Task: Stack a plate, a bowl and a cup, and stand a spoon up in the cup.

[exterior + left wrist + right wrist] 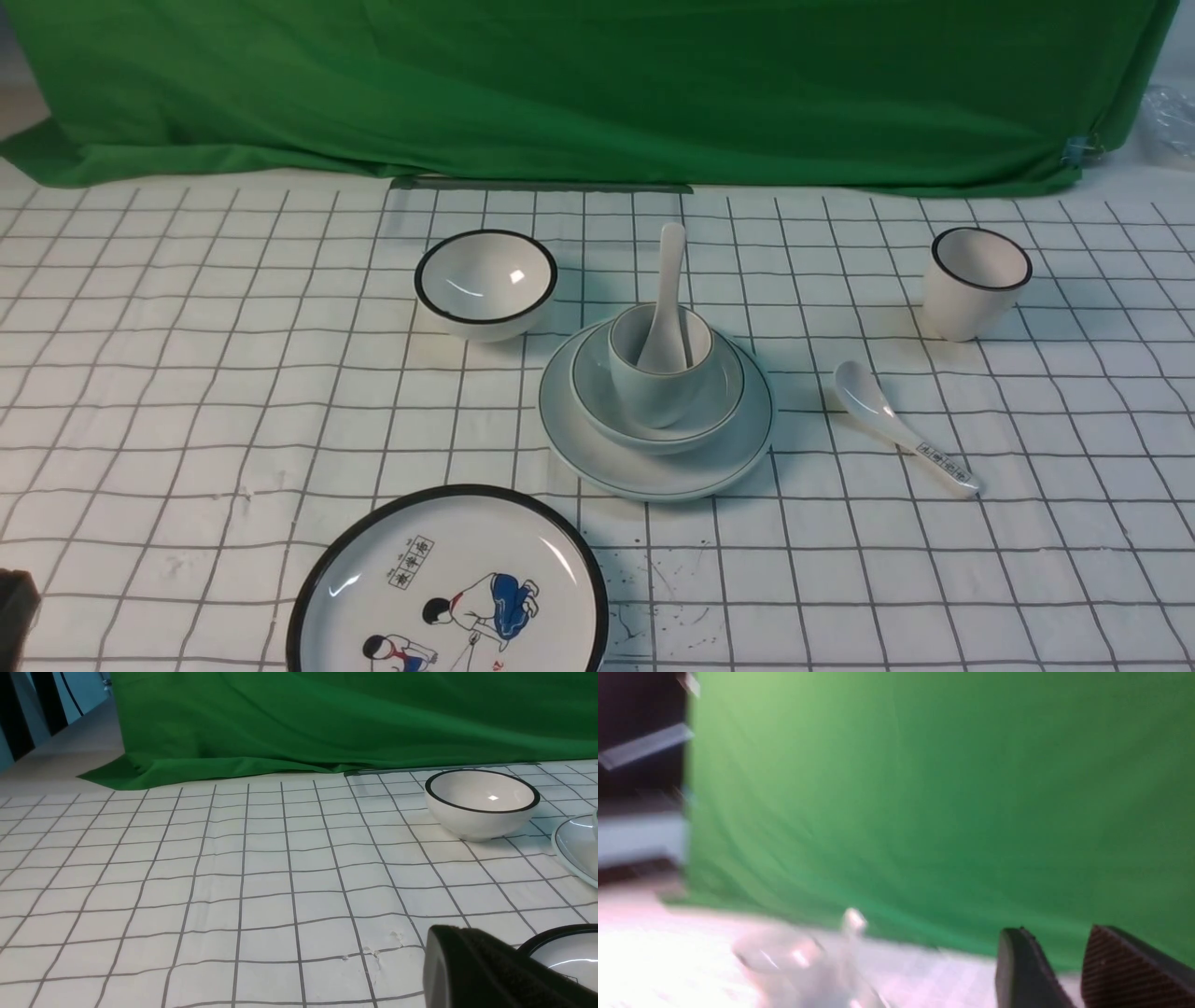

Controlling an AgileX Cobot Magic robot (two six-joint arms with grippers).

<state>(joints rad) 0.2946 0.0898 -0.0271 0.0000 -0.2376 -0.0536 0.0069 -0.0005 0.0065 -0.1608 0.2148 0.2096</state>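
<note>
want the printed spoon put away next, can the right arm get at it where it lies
Probably yes. The printed spoon lies flat on the tablecloth on the robot's right, apart from the plate stack and the black-rimmed cup, nothing over it. The right gripper is open and empty, though out of the front view.

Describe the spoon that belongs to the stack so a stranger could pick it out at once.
Find the pale green-white plate mid-table, with a bowl and a small cup stacked on it. The spoon stands in that cup, handle up. It is plain glossy white, unlike the spoon with printed characters lying flat to the right.
</note>
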